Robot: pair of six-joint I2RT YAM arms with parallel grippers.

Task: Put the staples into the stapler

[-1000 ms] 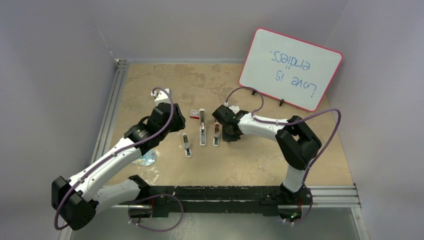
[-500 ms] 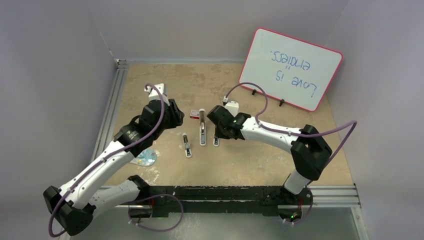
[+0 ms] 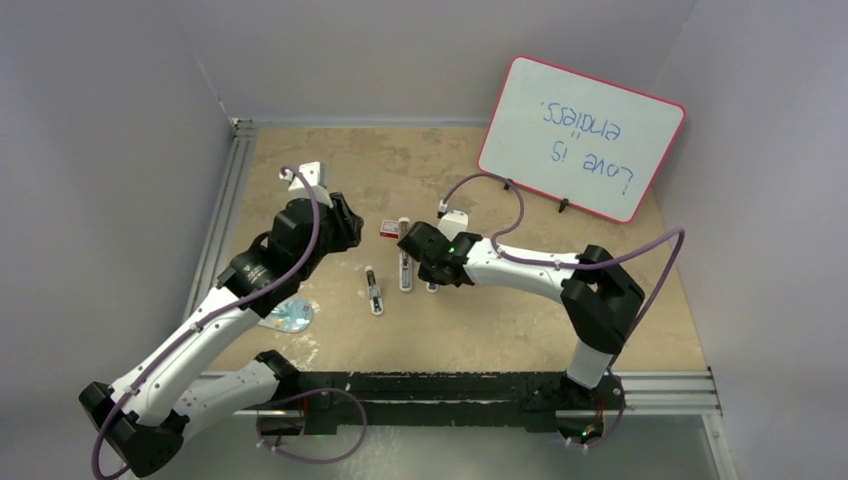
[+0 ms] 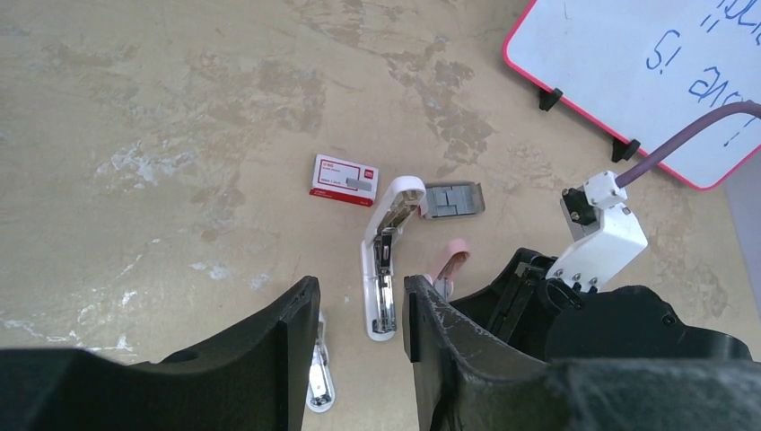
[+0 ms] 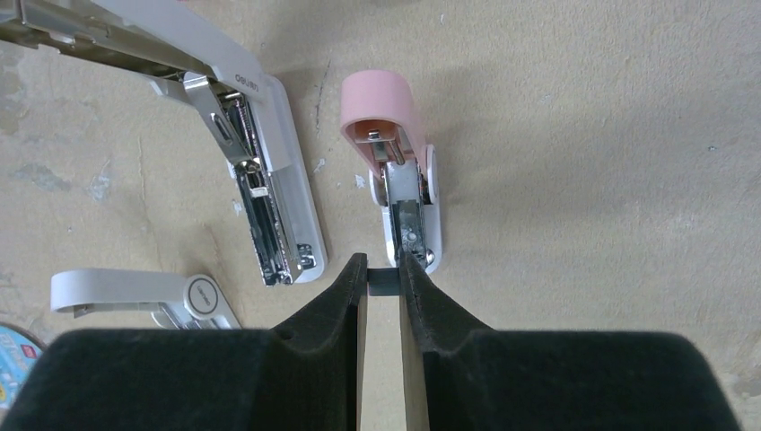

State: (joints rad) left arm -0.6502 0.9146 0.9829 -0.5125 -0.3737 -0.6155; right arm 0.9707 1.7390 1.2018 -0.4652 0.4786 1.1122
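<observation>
- Right at the near end of the pink stapler (image 5: 377, 99), whose lid was swung back to bare its metal magazine, the right gripper (image 5: 383, 271) was pinched nearly closed on a small dark-grey staple strip (image 5: 384, 282).
- The strip sat at the magazine's near end, but the pictures did not show whether it touched the magazine.
- More loose staples (image 4: 453, 199) lay flat on the table, just beside the head of the opened white stapler (image 4: 381, 260).
- The red box (image 4: 344, 179) lay just on the other side of that head.
- The left gripper (image 4: 354, 310) hung above the table with its fingers partly open and nothing between them. The white stapler showed through the gap, and the loose staples lay just to the right of its head.
- A small white stapler (image 3: 373, 292) lay left of the white one, on the left arm's side.
- Compared with a second before, the right gripper had slid leftward from beside the pink stapler to over it, hiding most of it from above.
- The left arm had drawn back a little from the red box.
- The staplers and the box kept their places.
</observation>
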